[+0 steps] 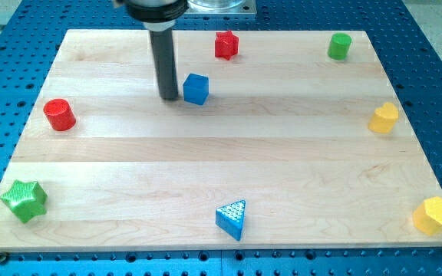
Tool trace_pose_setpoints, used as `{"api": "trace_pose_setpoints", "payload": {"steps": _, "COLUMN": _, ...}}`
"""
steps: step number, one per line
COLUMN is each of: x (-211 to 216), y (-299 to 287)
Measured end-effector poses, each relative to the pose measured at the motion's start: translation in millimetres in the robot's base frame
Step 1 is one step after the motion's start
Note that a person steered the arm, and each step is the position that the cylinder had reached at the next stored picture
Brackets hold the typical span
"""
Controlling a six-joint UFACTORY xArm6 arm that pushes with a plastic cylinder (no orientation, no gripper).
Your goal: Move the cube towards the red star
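Nearest the view's bottom edge, working upward across the wooden board (221,165):

- Blue triangular block (232,218): you find it lowest, near the bottom edge, about mid-width.
- Green star (24,200): bottom left corner of the board.
- Yellow block (434,215), many-sided: bottom right corner, at the board's edge.
- Red cylinder (59,114): left side, about mid-height, standing upright.
- Second yellow block (384,118): right side, close to the right edge; its exact shape you cannot settle from this view.
- Blue cube (196,89): the task's piece; you see it in the upper half, left of centre, below and left of the red star, apart from it.
- My tip (169,98): down on the board just beside the blue cube, on its left; whether the two touch cannot be told. You have no pincer to check, only a dark upright rod.
- Red star (225,44): near the top edge, about mid-width.
- Green cylinder (340,46): top right, near the top edge.
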State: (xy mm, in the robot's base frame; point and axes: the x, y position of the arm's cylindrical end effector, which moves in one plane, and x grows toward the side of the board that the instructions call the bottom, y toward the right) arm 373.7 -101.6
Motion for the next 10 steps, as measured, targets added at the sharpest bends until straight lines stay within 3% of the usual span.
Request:
{"api": "trace_pose_setpoints", "payload": {"steps": 1, "x": 13, "y": -6}}
{"api": "trace_pose_setpoints", "payload": {"steps": 3, "x": -35, "y": 67}}
{"api": "trace_pose_setpoints", "payload": {"steps": 5, "x": -20, "y": 38}}
{"api": "trace_pose_setpoints", "payload": {"steps": 6, "x": 12, "y": 31}}
{"api": "trace_pose_setpoints", "payload": {"steps": 8, "x": -10, "y": 98}}
{"api": "trace_pose_setpoints", "payload": {"steps": 10, "x": -9, "y": 98}}
